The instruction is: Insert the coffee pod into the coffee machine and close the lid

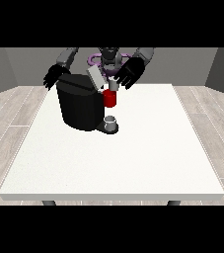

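Pod hovering at the machine's mouth

We see the hand at the view's right [130, 72], holding the coffee pod [113, 85] at its fingertips; coffee machine [81, 101] lid [95, 77] tilted open, the other hand [55, 76] behind, fingers spread.

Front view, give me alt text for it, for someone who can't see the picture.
A black coffee machine with its lid raised stands on a white table, a small grey cup on its base and a red part above the cup. The hand at the view's right holds a grey pod just above the red part; the hand at the view's left hangs behind the machine.
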Robot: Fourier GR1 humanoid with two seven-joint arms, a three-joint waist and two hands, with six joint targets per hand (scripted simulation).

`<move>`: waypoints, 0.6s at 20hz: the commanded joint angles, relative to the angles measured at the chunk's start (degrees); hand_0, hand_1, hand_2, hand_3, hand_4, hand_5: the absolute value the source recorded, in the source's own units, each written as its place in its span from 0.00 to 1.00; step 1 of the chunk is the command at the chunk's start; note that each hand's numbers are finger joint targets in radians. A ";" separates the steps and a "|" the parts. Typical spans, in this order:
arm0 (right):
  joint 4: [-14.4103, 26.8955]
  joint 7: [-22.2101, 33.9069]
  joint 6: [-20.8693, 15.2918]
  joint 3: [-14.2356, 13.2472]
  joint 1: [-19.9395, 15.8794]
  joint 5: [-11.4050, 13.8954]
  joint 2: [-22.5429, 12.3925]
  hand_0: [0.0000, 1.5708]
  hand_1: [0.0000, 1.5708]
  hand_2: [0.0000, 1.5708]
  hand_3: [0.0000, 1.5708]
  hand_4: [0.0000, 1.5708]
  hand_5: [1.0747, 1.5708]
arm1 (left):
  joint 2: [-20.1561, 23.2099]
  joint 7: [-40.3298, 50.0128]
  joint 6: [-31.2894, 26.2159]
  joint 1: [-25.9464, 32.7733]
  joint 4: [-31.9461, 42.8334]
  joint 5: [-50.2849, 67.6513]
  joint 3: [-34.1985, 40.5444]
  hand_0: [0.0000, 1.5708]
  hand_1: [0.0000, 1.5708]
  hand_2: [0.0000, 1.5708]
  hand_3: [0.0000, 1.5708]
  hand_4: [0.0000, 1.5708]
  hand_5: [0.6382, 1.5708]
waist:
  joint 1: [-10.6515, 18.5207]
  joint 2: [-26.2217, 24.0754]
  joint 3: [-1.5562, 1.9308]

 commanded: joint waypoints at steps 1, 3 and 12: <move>0.27 0.05 0.38 -0.49 0.58 -1.07 0.38 0.00 0.00 0.00 0.00 0.33 1.00 | -1.42 0.46 0.02 -0.24 0.27 -0.08 0.03 0.82 0.82 0.84 0.78 0.32 1.00 | -0.29 0.45 0.01; -2.37 1.51 -0.28 0.97 0.65 -0.13 0.91 0.00 0.00 0.00 0.00 0.34 1.00 | 1.72 -1.15 -1.54 -0.49 1.60 -0.78 0.17 0.84 0.84 0.85 0.79 0.32 1.00 | -1.16 0.77 -0.01; -0.63 0.43 3.09 -1.95 2.46 -3.72 -1.44 0.00 0.00 0.00 0.00 0.33 1.00 | -2.56 0.91 -0.36 0.27 0.50 -1.45 -0.73 0.75 0.75 0.80 0.76 0.32 1.00 | -0.52 -1.84 0.02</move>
